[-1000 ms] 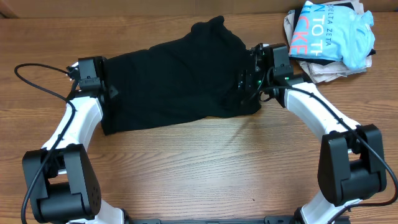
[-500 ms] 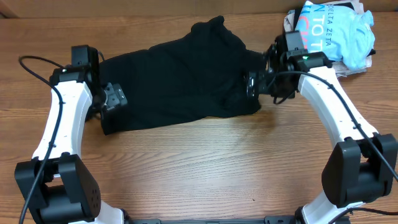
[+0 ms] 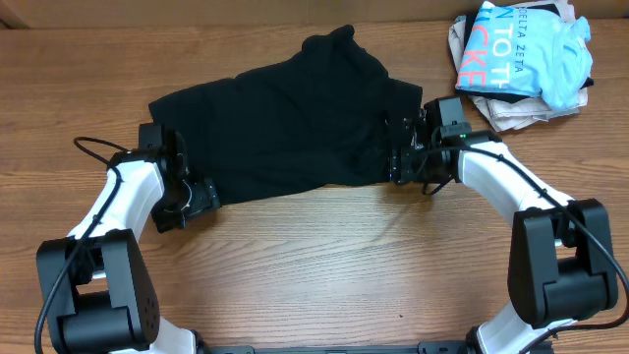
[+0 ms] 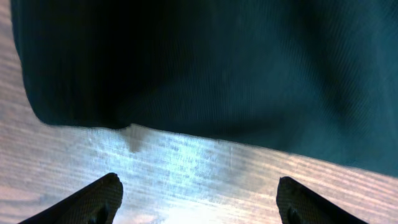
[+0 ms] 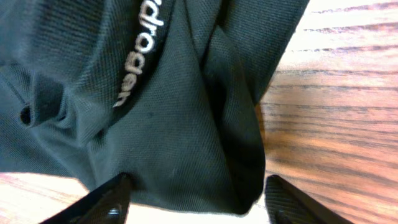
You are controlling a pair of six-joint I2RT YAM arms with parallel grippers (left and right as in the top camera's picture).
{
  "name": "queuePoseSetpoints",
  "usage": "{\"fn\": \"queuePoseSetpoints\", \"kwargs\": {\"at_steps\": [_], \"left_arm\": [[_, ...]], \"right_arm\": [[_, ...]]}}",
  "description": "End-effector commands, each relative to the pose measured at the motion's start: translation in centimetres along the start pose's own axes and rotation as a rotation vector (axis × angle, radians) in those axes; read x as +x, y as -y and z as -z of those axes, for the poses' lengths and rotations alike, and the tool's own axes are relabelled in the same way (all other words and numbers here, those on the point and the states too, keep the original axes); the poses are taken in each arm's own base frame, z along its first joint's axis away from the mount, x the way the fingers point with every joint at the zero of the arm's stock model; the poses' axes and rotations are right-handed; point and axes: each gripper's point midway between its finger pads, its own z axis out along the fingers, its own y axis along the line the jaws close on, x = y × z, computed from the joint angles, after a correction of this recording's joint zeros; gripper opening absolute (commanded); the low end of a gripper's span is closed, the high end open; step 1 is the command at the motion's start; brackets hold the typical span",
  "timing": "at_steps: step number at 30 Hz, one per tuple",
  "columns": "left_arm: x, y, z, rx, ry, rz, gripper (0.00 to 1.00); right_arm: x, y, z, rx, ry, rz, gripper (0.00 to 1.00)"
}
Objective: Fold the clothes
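**A:** Where is the black garment [image 3: 285, 128]?

**B:** It is spread across the middle of the bench [image 3: 314, 265], lying wide from left to right, with a bunched hump at its far edge. A light blue T-shirt [image 3: 521, 49] lies on a pile at the far right corner, well apart from it.

**A:** And the left tool [image 3: 201, 195]?

**B:** It is at the garment's near left corner. In the wrist view the left tool [image 4: 199, 202] is spread wide and released. Its 2 fingers [image 4: 99, 198] have only bare bench [image 4: 186, 162] between them. The garment's hem [image 4: 217, 62] lies just beyond the tips, not touching them. It holds nothing.

**A:** The right tool [image 3: 398, 162]?

**B:** It is at the garment's right edge. Up close, the right tool [image 5: 199, 199] is also parted, and its fingers [image 5: 106, 199] straddle a folded ridge of the cloth [image 5: 174, 106]. The fabric sits between them, but I see no pinch, though the tool is closing. Whether the tips press the cloth I cannot tell.

**A:** Any mark on the cloth?

**B:** White lettering [image 5: 134, 56] runs along a fold near the right tool. Bare bench [image 5: 336, 93] shows to its right.
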Motion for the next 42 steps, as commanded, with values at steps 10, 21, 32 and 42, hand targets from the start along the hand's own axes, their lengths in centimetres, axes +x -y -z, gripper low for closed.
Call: {"fn": "queuePoseSetpoints", "kwargs": {"at_steps": [10, 21, 32, 42], "left_arm": [[-2.6, -2.1, -0.1, -0.128, 0.137, 0.022, 0.8], [-3.9, -2.5, -0.1, -0.158, 0.203, 0.026, 0.79], [-2.9, -3.0, -1.7, -0.177, 0.143, 0.024, 0.53], [-3.2, -4.5, -1.3, -0.257, 0.161, 0.032, 0.04]], "right_arm": [[-1.0, -0.3, -0.4, -0.017, 0.085, 0.026, 0.33], [-1.2, -0.3, -0.4, -0.019, 0.089, 0.027, 0.27], [-0.9, -0.2, -0.4, -0.015, 0.079, -0.006, 0.04], [0.0, 1.9, 0.2, 0.016, 0.036, -0.146, 0.04]]}}
